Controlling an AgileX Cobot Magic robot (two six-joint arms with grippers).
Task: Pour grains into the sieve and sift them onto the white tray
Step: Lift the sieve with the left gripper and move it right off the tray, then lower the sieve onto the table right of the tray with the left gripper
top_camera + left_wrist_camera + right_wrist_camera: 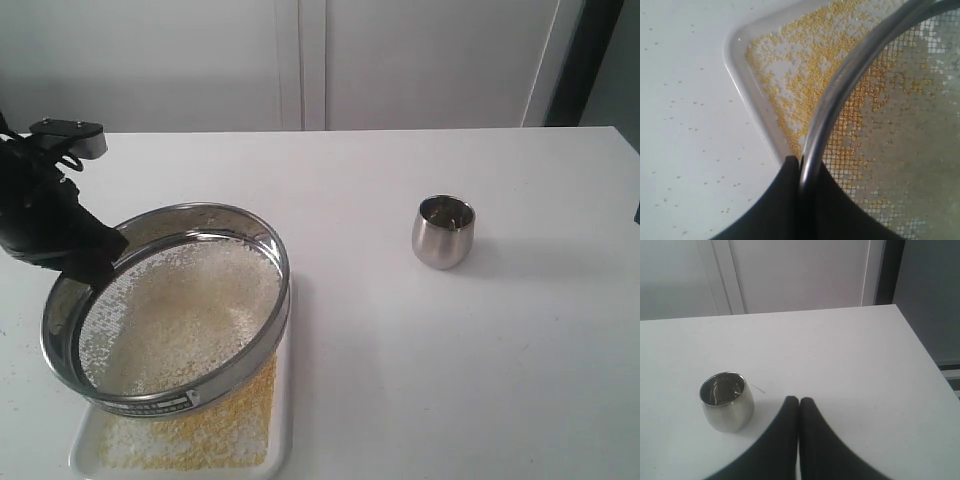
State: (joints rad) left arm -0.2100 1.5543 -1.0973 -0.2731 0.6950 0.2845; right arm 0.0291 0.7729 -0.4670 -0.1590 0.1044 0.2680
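The round metal sieve [250, 225] is tilted above the white tray [284, 420], its mesh covered with whitish grains [180, 310]. My left gripper [95, 262] is shut on the sieve's left rim; in the left wrist view the rim [840, 85] runs between its black fingers [785, 200]. Golden granules [235, 425] lie on the tray under the sieve, also seen as yellow granules [805, 55] in the tray corner [735, 55]. My right gripper [799, 401] is shut on nothing, above the bare table beside the steel cup [725, 402].
The small steel cup [443, 232] stands upright and looks empty at the right middle of the white table [450, 380]. Stray granules [685, 110] dot the table beside the tray. The table's right edge [925, 350] is near my right gripper.
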